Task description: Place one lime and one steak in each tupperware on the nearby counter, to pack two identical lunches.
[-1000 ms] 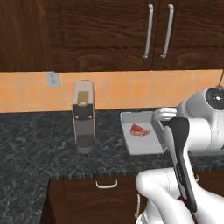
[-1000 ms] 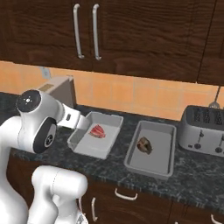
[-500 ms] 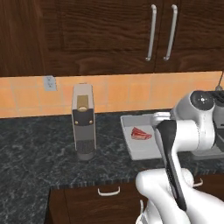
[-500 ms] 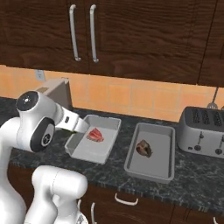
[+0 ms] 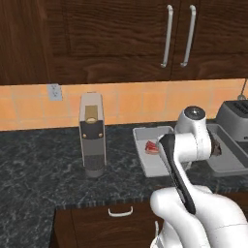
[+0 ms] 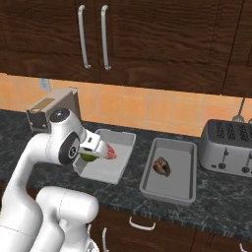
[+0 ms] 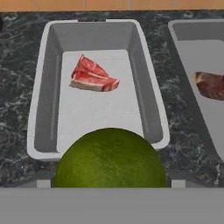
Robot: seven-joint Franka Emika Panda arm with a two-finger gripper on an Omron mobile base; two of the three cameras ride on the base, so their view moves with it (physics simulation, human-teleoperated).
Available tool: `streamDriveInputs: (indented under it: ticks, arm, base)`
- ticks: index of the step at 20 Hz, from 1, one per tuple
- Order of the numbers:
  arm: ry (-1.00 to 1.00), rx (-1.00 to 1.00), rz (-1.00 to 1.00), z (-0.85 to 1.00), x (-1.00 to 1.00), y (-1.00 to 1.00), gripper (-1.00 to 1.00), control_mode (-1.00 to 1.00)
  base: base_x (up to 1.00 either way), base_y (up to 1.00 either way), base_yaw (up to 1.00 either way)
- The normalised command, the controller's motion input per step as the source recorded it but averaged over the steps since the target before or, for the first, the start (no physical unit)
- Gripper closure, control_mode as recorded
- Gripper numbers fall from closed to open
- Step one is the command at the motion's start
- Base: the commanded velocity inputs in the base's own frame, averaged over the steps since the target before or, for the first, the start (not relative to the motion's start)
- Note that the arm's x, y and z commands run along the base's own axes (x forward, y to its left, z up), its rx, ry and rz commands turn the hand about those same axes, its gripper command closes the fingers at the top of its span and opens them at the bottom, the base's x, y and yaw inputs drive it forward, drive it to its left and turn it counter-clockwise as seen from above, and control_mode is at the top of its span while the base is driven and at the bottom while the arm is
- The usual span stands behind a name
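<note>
Above the left tub (image 7: 43,92) your pincer (image 7: 110,186) is clamped on a lime (image 7: 110,159): round, firm, slick-skinned, so grip across its middle.

Two grey tupperware trays sit side by side on the dark speckled bench (image 6: 216,206): the left tray (image 7: 41,109) holds a red steak (image 7: 93,75), and the right tray (image 6: 170,170) holds a darker steak (image 6: 161,167). A green lime (image 7: 110,159) hangs over the left tray's near rim.

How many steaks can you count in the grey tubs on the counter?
2: a red steak in the left tupperware, and a browner steak in the right tupperware. None seems hidden.
</note>
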Motion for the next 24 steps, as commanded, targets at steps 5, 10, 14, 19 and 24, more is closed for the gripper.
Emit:
streamDriveInputs:
  ticks: [5, 10, 14, 19, 24]
  arm:
    - [0.10, 0.05, 0.03, -0.66, 0.52, 0.00, 1.00, -1.00]
    - [0.05, 0.07, 0.01, -0.24, 0.45, -0.04, 1.00, -1.00]
    - [0.00, 0.01, 0.03, -0.05, 0.47, -0.11, 1.00, -1.00]
    - [0.00, 0.00, 0.03, -0.23, 0.41, -0.01, 1.00, -1.00]
    - [0.00, 0.00, 0.02, -0.31, 0.28, 0.00, 1.00, -1.00]
  base:
    - [0.00, 0.00, 0.00]
    - [0.00, 0.00, 0.00]
    - [0.00, 0.00, 0.00]
    - [0.00, 0.00, 0.00]
    - [0.00, 0.00, 0.00]
